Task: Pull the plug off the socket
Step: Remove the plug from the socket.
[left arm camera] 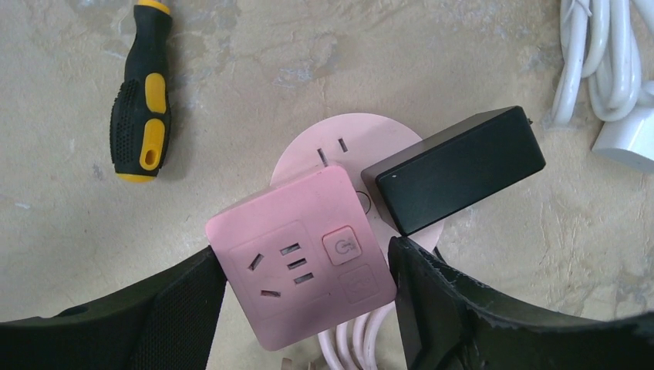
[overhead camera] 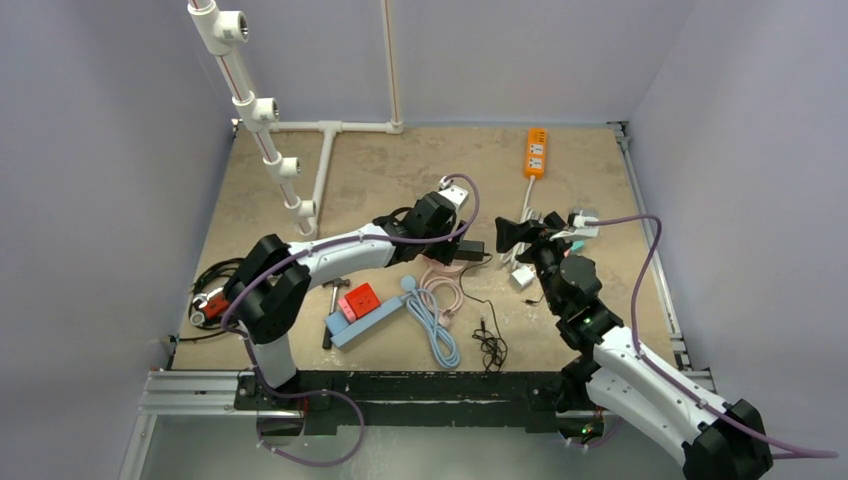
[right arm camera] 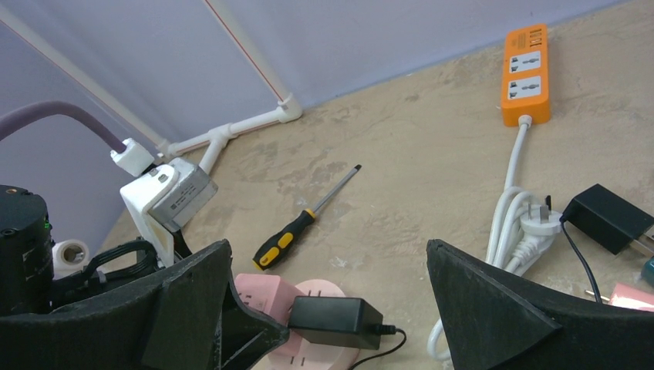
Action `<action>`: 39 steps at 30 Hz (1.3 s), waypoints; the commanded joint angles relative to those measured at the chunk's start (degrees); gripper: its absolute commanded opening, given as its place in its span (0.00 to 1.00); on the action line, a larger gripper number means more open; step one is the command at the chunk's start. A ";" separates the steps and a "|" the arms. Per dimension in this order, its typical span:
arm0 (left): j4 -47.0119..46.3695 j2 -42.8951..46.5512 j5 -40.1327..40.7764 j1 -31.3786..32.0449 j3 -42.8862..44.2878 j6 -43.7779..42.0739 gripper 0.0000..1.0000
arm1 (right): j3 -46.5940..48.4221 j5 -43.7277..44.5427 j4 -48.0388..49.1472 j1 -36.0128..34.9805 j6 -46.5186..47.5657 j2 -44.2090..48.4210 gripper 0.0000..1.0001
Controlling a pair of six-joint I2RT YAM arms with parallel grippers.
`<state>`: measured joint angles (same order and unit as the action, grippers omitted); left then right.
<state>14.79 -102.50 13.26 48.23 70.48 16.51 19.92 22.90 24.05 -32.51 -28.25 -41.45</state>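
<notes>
Socket [left arm camera: 301,254]: pale pink all over; plug [left arm camera: 455,169]: plain black; screwdriver [left arm camera: 140,116]: black handle with yellow patches; power strip [right arm camera: 527,73]: orange with white outlet faces; cable [right arm camera: 518,154]: white; table [left arm camera: 308,62]: mottled sandy beige; walls [right arm camera: 385,38]: pale lilac

Black box-shaped plug [left arm camera: 455,168], tilted, seated in the round pink socket [left arm camera: 339,142] beside its square block, on the tabletop [left arm camera: 463,46].

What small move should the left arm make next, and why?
Probably close the left gripper firmly on the pink socket: its fingers flank the block, but a firm grip is unclear. The black plug sits in the socket and the right gripper stands open, so the socket likely needs holding first.
</notes>
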 commanded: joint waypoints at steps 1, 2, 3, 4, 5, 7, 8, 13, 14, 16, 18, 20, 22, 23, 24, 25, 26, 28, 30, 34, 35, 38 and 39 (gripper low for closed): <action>3.40 0.68 -3.26 -0.74 0.99 -7.75 0.54 | 2.66 -0.79 2.30 0.02 1.09 -0.54 0.99; 3.22 0.94 -3.55 -0.74 0.95 -7.54 0.58 | 2.66 -0.77 2.31 0.01 1.09 -0.67 0.99; 2.98 1.29 -3.74 -0.76 0.83 -7.01 0.62 | 2.67 -0.83 2.31 -0.02 1.09 -0.67 0.99; 2.64 1.63 -3.84 -0.77 0.68 -6.17 0.69 | 2.67 -0.78 2.31 0.06 1.09 -0.79 0.99; 2.33 1.93 -3.89 -0.70 0.53 -4.79 0.75 | 2.67 -0.80 2.31 -0.01 1.17 -0.85 0.99; 0.78 2.92 -4.15 -0.74 -0.15 -2.29 0.83 | 2.67 -0.84 2.31 0.00 1.18 -0.84 0.99; -0.28 3.51 -4.39 -0.76 -0.76 -1.18 0.85 | 2.67 -0.86 2.39 -0.01 1.18 -0.96 0.99; -4.79 6.69 -4.64 -0.74 -3.49 4.11 0.89 | 2.67 -0.90 2.43 0.01 1.27 -1.15 0.99; -5.24 7.11 -4.38 -0.76 -3.84 4.72 0.90 | 2.67 -0.85 2.48 0.01 1.27 -1.25 0.99; -5.03 7.31 -3.42 -0.77 -3.96 5.46 0.90 | 2.67 -0.90 2.54 -0.05 1.31 -1.27 0.99; -4.63 6.87 -2.34 -0.76 -3.75 5.72 0.90 | 2.68 -1.01 2.58 -0.04 1.28 -1.44 0.99; -3.87 5.54 -2.01 -0.77 -3.05 6.01 0.91 | 2.75 -1.09 2.52 -0.01 1.31 -1.51 0.99; -3.07 4.03 -2.26 -0.70 -1.90 6.59 0.91 | 2.75 -1.10 2.58 -0.05 1.35 -1.62 0.99; -2.70 3.33 -2.14 -0.76 -1.44 6.93 0.91 | 2.75 -1.15 2.54 -0.08 1.36 -1.62 0.99; -2.48 2.70 -1.81 -0.77 -1.09 7.26 0.91 | 2.73 -1.17 2.53 -0.01 1.40 -1.61 0.99; -2.22 2.24 -1.49 -0.72 -0.71 7.50 0.91 | 2.75 -1.12 2.49 -0.01 1.44 -1.63 0.99; -1.89 1.63 -1.22 -0.76 -0.40 7.65 0.91 | 2.75 -1.19 2.47 -0.01 1.51 -1.65 0.99; -0.97 0.59 -1.20 -0.77 0.51 7.32 0.85 | 2.82 -1.25 2.53 -0.01 1.61 -1.90 0.99; 0.45 -0.03 -0.94 -0.77 1.40 6.34 0.76 | 2.91 -1.80 2.65 -0.02 1.83 -2.43 0.99; 4.18 0.18 0.87 -0.77 2.15 3.43 0.59 | 3.40 -3.37 2.99 -0.05 2.35 -3.97 0.99; 5.79 0.13 1.09 -0.76 2.39 2.44 0.56 | 3.45 -3.83 3.15 -0.02 2.52 -4.35 0.99; 10.59 0.08 1.61 -0.75 3.32 -0.34 0.47 | 3.75 -5.52 4.66 0.01 4.12 -5.83 0.99; 11.68 0.21 1.26 -0.76 3.32 -1.37 0.44 | 3.91 -6.95 5.29 -0.02 4.96 -6.44 0.99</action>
<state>19.49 -102.76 12.53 47.83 71.31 20.67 21.06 19.81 25.34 -32.51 -26.55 -46.35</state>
